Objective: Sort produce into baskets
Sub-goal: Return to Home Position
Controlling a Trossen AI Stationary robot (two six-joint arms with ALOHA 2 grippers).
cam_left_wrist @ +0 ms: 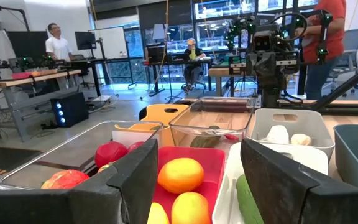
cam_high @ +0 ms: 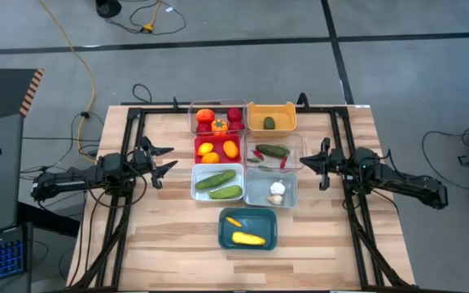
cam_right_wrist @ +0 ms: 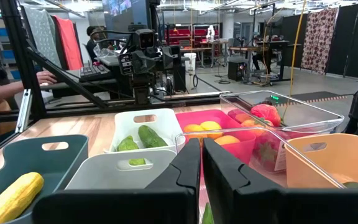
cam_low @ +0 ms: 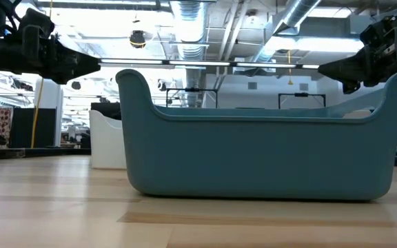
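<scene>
- Spacing between claws and bins is the key relation: the bin cluster sits mid-table between left gripper and right gripper. Both point inward at it, and each is apart from the nearest bin wall
- left gripper: fingers stand wide apart in left wrist view, w/ nothing held. Red bin and white bin lie straight ahead and are the closest to this arm
- right gripper: fingers are nearly together, w/ only a thin slit in right wrist view, nothing held. Clear chili bin and grey-blue bin lie just ahead, nearest this arm
- Produce is all in bins, w/ none seen loose on the table:
- tomatoes in the clear tomato bin, orange fruits in the red bin
- cucumbers in the white bin, long axes slanted across the table
- red chili in the clear chili bin, garlic in the grey-blue bin
- corn lies crosswise in the teal bin, approx midway between the arms and off both claws' lines
- Judgement: sorting looks done. Since the bins lie ahead of each claw, the retreat should go back and outward, away from the cluster, w/ little risk of a bump
</scene>
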